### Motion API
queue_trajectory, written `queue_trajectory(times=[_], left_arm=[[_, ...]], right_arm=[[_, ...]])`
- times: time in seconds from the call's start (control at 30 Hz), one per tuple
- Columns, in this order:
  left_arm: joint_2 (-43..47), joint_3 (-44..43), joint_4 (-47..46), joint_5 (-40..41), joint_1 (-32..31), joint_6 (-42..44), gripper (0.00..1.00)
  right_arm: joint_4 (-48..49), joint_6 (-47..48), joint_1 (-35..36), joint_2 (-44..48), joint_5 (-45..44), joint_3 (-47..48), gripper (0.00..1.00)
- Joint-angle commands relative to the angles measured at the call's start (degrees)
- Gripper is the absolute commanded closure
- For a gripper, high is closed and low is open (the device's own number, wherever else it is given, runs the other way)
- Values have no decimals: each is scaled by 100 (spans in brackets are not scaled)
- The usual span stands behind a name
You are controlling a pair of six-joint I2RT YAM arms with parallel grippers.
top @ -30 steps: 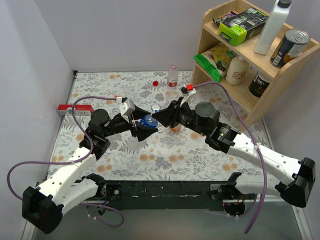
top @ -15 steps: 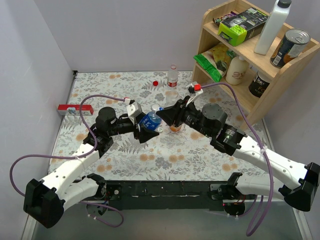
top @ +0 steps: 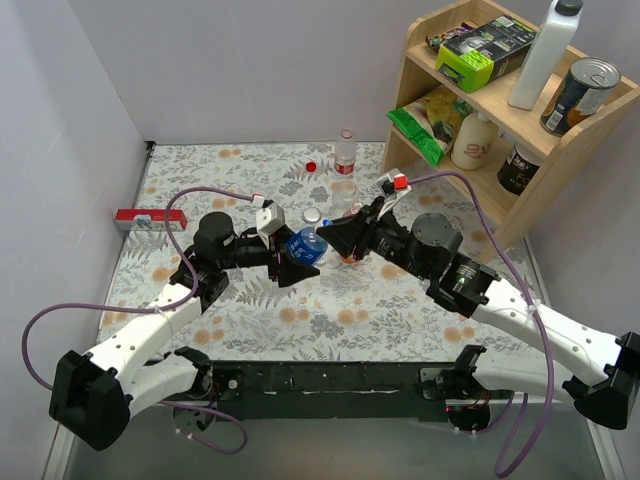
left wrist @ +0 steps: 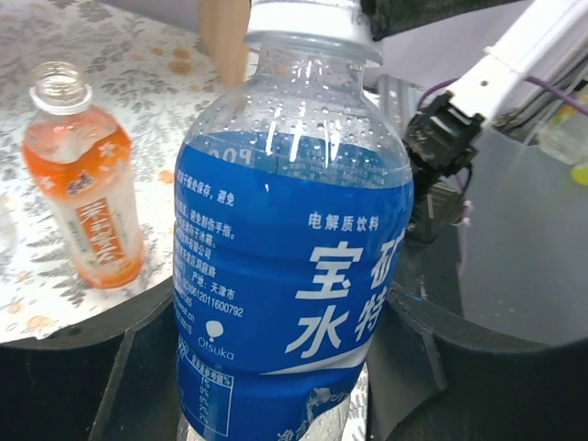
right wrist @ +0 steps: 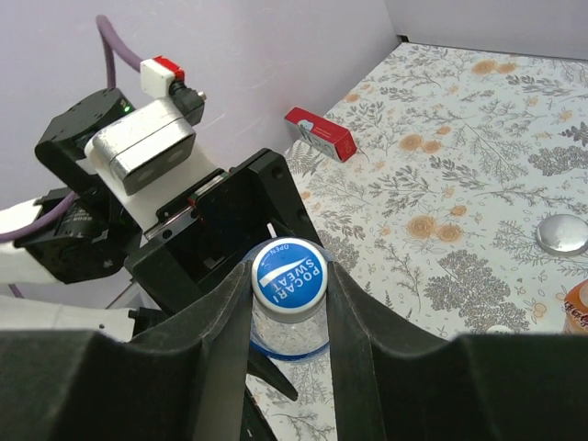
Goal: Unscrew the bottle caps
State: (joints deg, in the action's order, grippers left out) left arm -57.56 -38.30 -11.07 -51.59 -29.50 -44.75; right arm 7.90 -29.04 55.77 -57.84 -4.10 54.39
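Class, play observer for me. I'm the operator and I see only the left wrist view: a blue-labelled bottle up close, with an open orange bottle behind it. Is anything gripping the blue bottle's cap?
Observer: Yes. The right wrist view shows the right claw shut on the cap of that blue-labelled bottle.
Operator: Which caps are lying loose?
Observer: From above, a red cap lies on the table near the far wall.
Operator: Any others?
Observer: A silver cap lies loose on the table, seen from the right wrist.
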Motion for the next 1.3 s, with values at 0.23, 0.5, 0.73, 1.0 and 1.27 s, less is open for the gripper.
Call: queue_trajectory(times=[0.23, 0.5, 0.73, 1.0, 1.27], left_arm=[[-370, -678, -501, -2223, -47, -675, 74], [-361, -793, -457, -2917, -47, -1018, 80], [-405, -679, -492, -2980, -47, -1001, 82], [-414, -468, -124, -2391, -47, -430, 81], [200, -230, 245, -380, -47, -16, 78]], right_arm=[[484, 1109, -57, 537, 1243, -376, 99], [669, 1796, -75, 617, 2421, -333, 99], [467, 2139, -75, 450, 2854, -148, 99], [344, 2007, -110, 599, 2063, -148, 77], [63, 1630, -101, 1038, 1079, -96, 25]])
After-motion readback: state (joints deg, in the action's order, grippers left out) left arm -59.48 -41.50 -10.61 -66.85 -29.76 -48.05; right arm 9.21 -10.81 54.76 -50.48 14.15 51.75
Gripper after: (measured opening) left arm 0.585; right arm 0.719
